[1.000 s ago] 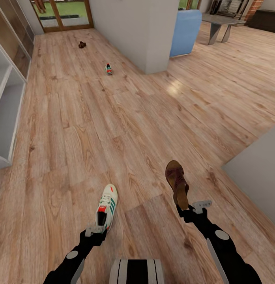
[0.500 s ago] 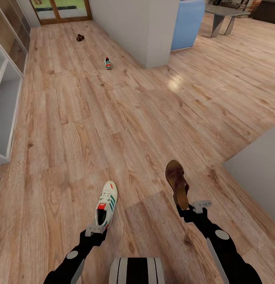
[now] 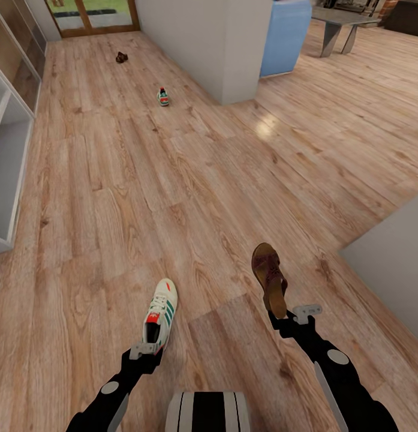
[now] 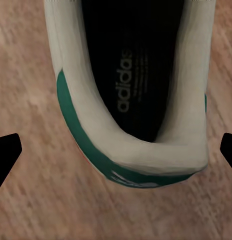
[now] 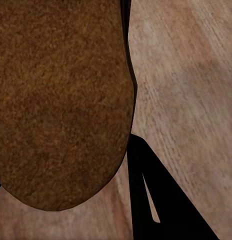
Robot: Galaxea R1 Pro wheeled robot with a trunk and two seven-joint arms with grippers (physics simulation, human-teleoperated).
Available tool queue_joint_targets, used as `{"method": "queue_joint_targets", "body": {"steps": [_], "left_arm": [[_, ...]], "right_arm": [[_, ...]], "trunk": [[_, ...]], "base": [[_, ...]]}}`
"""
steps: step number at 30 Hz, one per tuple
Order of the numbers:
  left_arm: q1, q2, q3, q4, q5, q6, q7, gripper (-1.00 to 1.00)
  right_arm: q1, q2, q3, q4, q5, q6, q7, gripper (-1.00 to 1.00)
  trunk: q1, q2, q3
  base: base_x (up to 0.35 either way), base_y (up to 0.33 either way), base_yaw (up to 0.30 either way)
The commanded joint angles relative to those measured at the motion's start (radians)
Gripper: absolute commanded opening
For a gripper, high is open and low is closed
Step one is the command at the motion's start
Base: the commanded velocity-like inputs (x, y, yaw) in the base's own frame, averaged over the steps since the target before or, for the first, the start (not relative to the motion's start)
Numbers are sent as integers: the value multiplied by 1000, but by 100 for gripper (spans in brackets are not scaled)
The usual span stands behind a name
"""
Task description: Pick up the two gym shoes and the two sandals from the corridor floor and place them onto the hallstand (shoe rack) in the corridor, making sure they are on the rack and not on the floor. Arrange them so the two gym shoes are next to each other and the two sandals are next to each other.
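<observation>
My left hand (image 3: pixel 150 349) open around heel of cream-white lace-up sneaker with green stripes (image 3: pixel 160 315); right hand (image 3: pixel 286 318) pinching heel end of dark brown leather sandal with tan sole (image 3: pixel 269 278), toe up. Only sandal clear of wood-plank corridor floor (image 3: pixel 143 180). Sneaker light, padded collar squashes; sandal stiff, thin, may swing. Second sneaker (image 3: pixel 164 96) and second sandal (image 3: pixel 121 57) far down corridor, tiny. Rack not identifiable; white shelving (image 3: pixel 5 156) cut off at frame edge.
</observation>
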Motion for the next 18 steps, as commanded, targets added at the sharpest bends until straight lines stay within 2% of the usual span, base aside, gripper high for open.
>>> {"method": "queue_joint_targets", "body": {"steps": [1, 18], "left_arm": [[-1, -1, 9, 0, -10, -4, -6, 100], [-1, -1, 9, 0, -10, -4, -7, 100]], "right_arm": [[0, 0, -2, -1, -2, 7, 5, -100], [0, 1, -2, -1, -3, 7, 5, -100]], "trunk": [[0, 0, -1], [0, 0, -1]], "base": [[28, 0, 0], [30, 0, 0]]}}
